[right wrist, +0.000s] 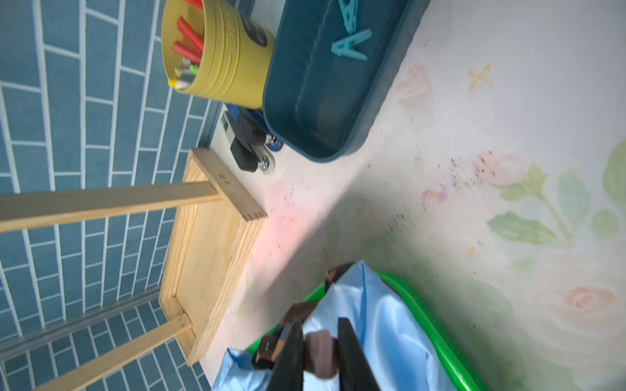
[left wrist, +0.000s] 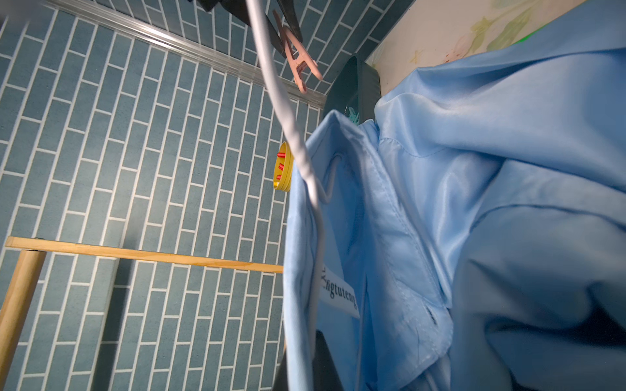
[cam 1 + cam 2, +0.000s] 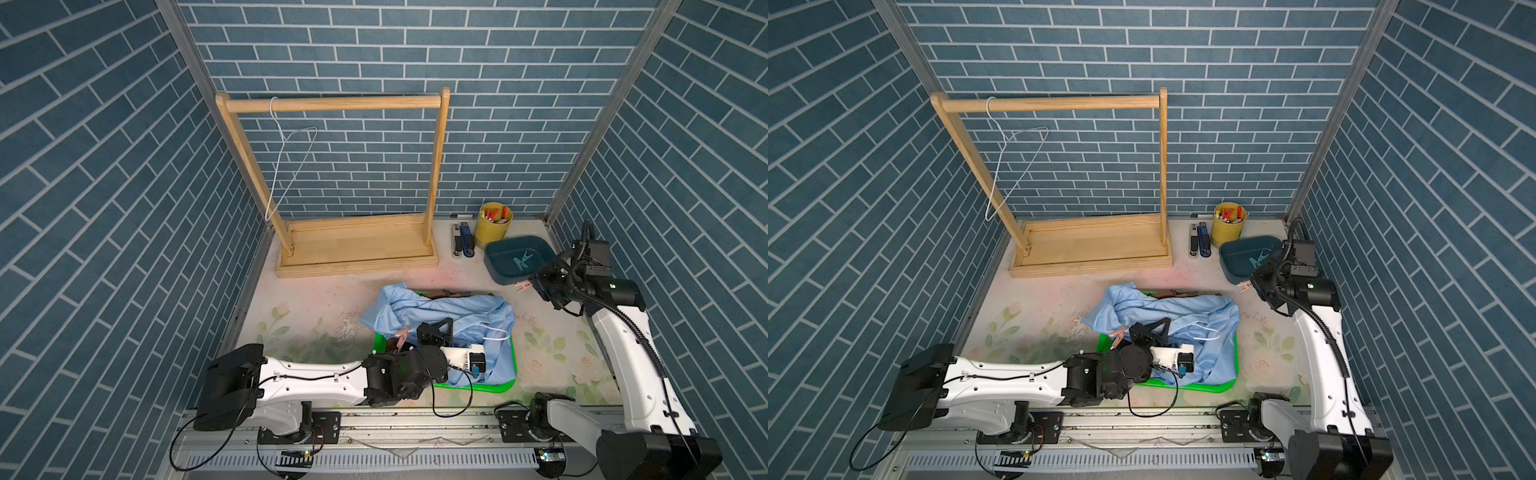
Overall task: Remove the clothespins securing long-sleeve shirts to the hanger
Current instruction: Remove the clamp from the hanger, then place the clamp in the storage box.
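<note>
Surroundings: blue brick-patterned walls close in a floral worktop (image 3: 316, 307). A wooden rack (image 3: 332, 103) at the back carries one bare wire hanger (image 3: 293, 166).
Shirts: the pale blue shirt (image 3: 440, 316) lies crumpled over a green tray (image 3: 505, 386). The plaid shirt (image 3: 446, 294) shows only as a dark strip at its far edge and a dark patch at its left.
Done: two teal clothespins (image 3: 521, 261) lie in the teal bin (image 3: 498, 253). A third peg, the held pink clothespin (image 3: 523, 286), is already off the clothes.
Left to do: by my reading, that peg has yet to be dropped in. The second pink clothespin (image 3: 402, 332) sits at the left edge of the pale blue shirt, and I cannot tell whether it bites cloth or wire.
Right gripper (image 1: 320, 338): pinching the held pink clothespin, which juts from its tips just beside the near rim of the teal bin, not over the inside. It is well apart from the shirts.
Left gripper (image 3: 435, 330): pressed together, apparently on the white wire hanger (image 2: 298, 145) threaded through the collar of the pale blue shirt. The wrist view shows the wire running down toward its fingers.
Remaining peg and grippers: the second pink clothespin is just beside the left gripper, on the side away from the right arm, and well apart from the right gripper.
</note>
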Tool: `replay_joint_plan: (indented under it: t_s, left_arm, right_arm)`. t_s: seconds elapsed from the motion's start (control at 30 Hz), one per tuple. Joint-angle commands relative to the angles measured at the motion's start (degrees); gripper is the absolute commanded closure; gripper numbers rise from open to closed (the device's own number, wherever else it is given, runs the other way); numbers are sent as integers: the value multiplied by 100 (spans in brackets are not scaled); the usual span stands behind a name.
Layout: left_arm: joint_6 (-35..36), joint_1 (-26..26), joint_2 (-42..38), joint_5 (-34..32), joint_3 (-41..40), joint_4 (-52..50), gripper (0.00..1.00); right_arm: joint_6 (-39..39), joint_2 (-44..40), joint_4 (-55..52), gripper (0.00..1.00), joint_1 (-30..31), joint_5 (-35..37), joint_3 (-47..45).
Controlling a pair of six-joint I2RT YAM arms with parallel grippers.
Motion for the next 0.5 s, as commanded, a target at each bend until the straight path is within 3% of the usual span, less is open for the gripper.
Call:
replay_joint_plan:
  t_s: [0.0, 0.13, 0.37, 0.47]
  left_arm:
    - [-425, 40, -227, 203, 255, -373, 100]
    - [-861, 46, -456, 683, 319, -823, 100]
    - [-1292, 58, -680, 1121, 411, -1206, 100]
    - [-1388, 83, -661, 1194, 449, -1270, 100]
  right_arm:
    - [-39, 809, 962, 100, -118, 116, 102]
    - [-49, 2023, 1756, 100, -191, 316, 634]
    - [-168, 4039, 2153, 100, -267, 374, 2061]
    - [-483, 4236, 2590, 100, -151, 1102, 2161]
